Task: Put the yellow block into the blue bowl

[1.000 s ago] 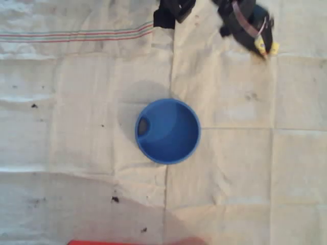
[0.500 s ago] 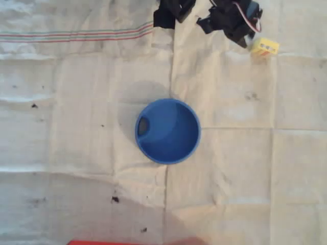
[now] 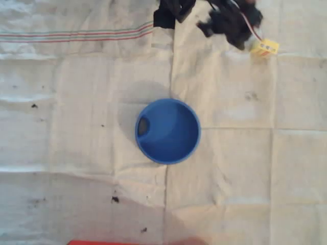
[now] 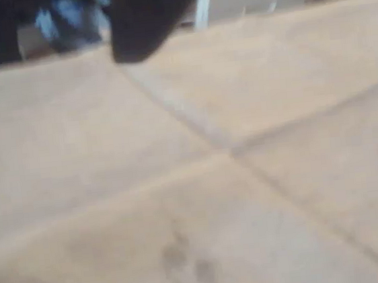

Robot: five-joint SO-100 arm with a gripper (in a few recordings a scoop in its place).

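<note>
The yellow block (image 3: 265, 47) lies on the cloth at the upper right of the overhead view, with red print on its top face. My gripper (image 3: 244, 34) is a dark, blurred shape just up and left of the block, its tip close to the block but not holding it. The blue bowl (image 3: 197, 130) stands upright in the middle of the cloth, well below and left of the block, with a dark patch on its inner left wall. In the wrist view a single dark finger (image 4: 142, 21) hangs at the top over bare, blurred cloth.
A creased cream cloth (image 3: 76, 153) with a striped band at the upper left covers the table. A dark part of the arm's base (image 3: 171, 11) sits at the top middle. A red strip (image 3: 102, 242) shows at the bottom edge.
A second ago my gripper covered the yellow block. It has since drawn back up and left, leaving the block uncovered on the cloth. The bowl has not moved.
</note>
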